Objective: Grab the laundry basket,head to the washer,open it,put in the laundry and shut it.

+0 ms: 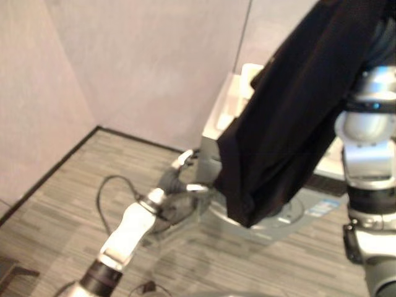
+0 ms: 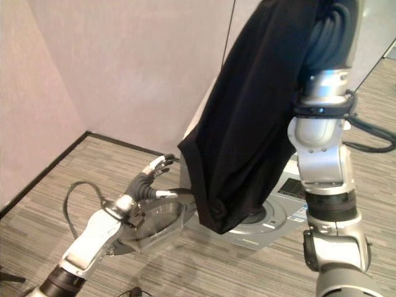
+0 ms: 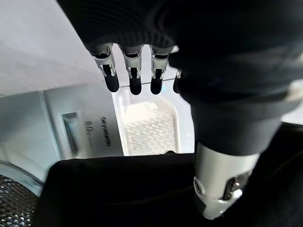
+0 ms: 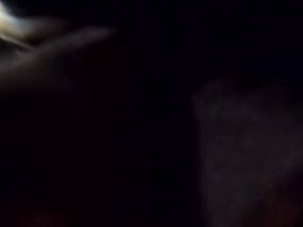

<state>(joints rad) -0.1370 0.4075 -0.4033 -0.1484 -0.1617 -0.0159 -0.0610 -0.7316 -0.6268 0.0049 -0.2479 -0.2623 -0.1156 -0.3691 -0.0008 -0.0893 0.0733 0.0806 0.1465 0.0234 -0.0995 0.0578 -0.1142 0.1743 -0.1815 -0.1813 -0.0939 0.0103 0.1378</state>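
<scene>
Grey striped carpet runs up to a plain wall corner with dark skirting; washer (image 2: pixel 281 204) sits against the wall, front facing the robot. Black garment (image 2: pixel 253 117) hangs from the raised right arm and drapes in front of the washer, covering most of its top and part of the drum opening. Right hand is buried under the cloth, so can't tell its fingers, but it grips the garment; right wrist view is nearly all dark. Washer door (image 2: pixel 158 219) is swung open to the washer's left, glass facing the robot. Left hand (image 2: pixel 148 176) is at the door's upper edge, fingers (image 3: pixel 135 75) extended and fairly straight, thumb apart; contact with the door can't be confirmed, and it holds nothing visible. Left wrist view shows a strip of perforated drum (image 3: pixel 14 213) and a white ribbed tray-like part (image 3: pixel 151 125) on the washer top, black cloth lying across below them. Drum contents hidden. Open carpet lies left of the washer out to the wall.
</scene>
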